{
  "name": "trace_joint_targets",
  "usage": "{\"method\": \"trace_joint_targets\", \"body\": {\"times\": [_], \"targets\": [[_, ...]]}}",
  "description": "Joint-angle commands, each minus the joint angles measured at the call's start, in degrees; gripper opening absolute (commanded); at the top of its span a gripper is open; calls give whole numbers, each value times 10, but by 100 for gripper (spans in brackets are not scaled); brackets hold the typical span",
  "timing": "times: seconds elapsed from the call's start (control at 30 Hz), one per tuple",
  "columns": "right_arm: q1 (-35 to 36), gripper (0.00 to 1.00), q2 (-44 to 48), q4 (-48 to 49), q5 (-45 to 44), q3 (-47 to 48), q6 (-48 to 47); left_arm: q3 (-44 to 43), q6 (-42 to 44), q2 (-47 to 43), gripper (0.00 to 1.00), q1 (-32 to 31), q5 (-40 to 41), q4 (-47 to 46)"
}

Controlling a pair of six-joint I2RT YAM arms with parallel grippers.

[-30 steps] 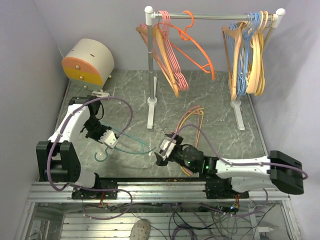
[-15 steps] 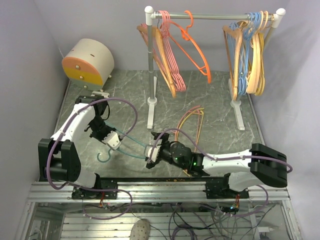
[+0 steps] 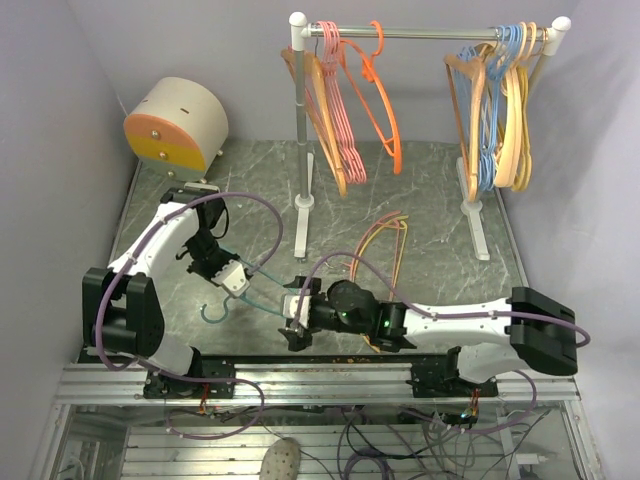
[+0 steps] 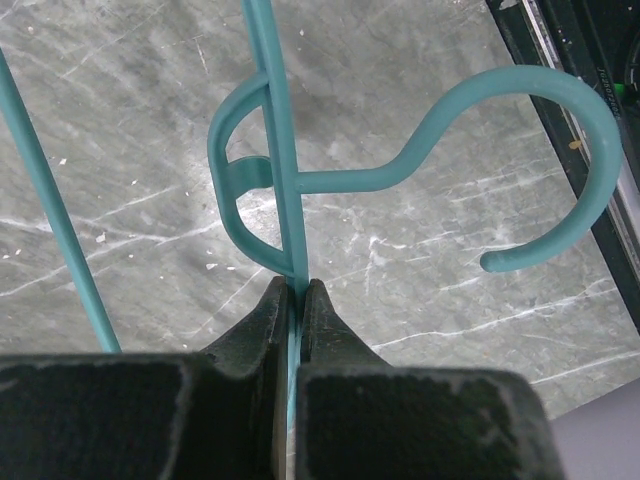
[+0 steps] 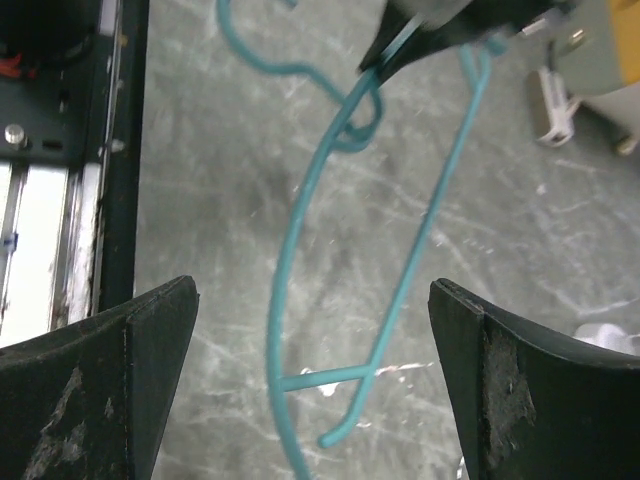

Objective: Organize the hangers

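Counter (image 3: 430, 195): grey-green marble-look slab, boxed in by plain lilac walls (image 3: 200, 50). A black edge strip and an aluminium frame (image 3: 300, 385) run along the near side, behind both grippers. The rack (image 3: 440, 33) stands well beyond the grippers: white posts, metal rail. A beige drum (image 3: 178, 125) with an orange-and-yellow face sits in the corner beyond the left gripper.

Teal hanger (image 4: 275, 150): thin rod stock, open S-curved hook, small loop at the neck, short notch bar near one arm's end. Left gripper (image 4: 289, 290) is clamped on one thin arm right below the neck loop. The hook curls off to one side of its fingers, above the counter. Can't tell if any part of the hanger rests on the slab.

The hanger body runs from the left gripper toward the right gripper (image 5: 312, 290). The right gripper's jaws are spread wide. Both hanger arms and the notch end sit between its fingers in the wrist view, clear of each finger.

Other hangers:
- Pink hangers (image 3: 350, 140), a tan wooden hanger (image 3: 330, 150) and an orange hanger (image 3: 388, 120) hang on the rail, well beyond the right gripper.
- Loose hangers (image 3: 392, 218), thin yellow and orange ones, lie flat on the counter just past the right arm.
- A light-blue bunch (image 3: 490, 120) mixed with pale tan ones hangs at the rail's other end.
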State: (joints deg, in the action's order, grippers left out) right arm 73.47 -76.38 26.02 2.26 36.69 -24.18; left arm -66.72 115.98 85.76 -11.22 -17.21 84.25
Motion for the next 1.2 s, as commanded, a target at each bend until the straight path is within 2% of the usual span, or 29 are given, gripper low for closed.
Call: {"method": "trace_joint_targets", "body": {"times": [0.0, 0.13, 0.27, 0.43, 0.53, 0.6, 0.73, 0.8, 0.9, 0.93, 1.0, 1.03, 1.07, 1.1, 1.17], "targets": [[11, 100, -38, -24, -10, 14, -3, -22, -7, 5, 7, -10, -29, 18], [13, 100, -54, -7, -34, 10, -10, -30, -24, 8, 7, -13, -42, 18], [26, 99, -83, 37, -143, 4, -46, -26, -28, 4, 7, -18, -46, 18], [39, 90, -162, 90, -308, 14, -114, -25, -34, 3, 7, -21, -48, 18], [40, 84, -185, 115, -326, 15, -126, -28, -36, 3, 7, -22, -48, 18], [40, 73, -192, 134, -329, 13, -125, -28, -37, 2, 7, -23, -48, 18], [40, 33, -191, 146, -334, 15, -124, -28, -41, -1, 7, -25, -53, 18], [40, 0, -179, 139, -334, 15, -115, -30, -46, -4, 7, -27, -57, 18], [42, 0, -144, 131, -325, -1, -91, -42, -73, -7, 7, -32, -77, 17], [43, 0, -130, 122, -324, -7, -74, -51, -88, -9, 10, -35, -85, 17], [47, 0, -104, 90, -323, -15, -43, -72, -130, -11, 40, -39, -101, 16], [50, 0, -90, 71, -319, -19, -24, -85, -152, -12, 61, -41, -104, 16], [52, 0, -73, 52, -317, -22, -3, -99, -170, -14, 95, -45, -104, 17], [55, 0, -50, 33, -312, -29, 19, -117, -185, -15, 100, -48, -102, 17], [61, 0, -12, 15, -305, -49, 52, -159, -218, -13, 99, -53, -100, 17]]}}
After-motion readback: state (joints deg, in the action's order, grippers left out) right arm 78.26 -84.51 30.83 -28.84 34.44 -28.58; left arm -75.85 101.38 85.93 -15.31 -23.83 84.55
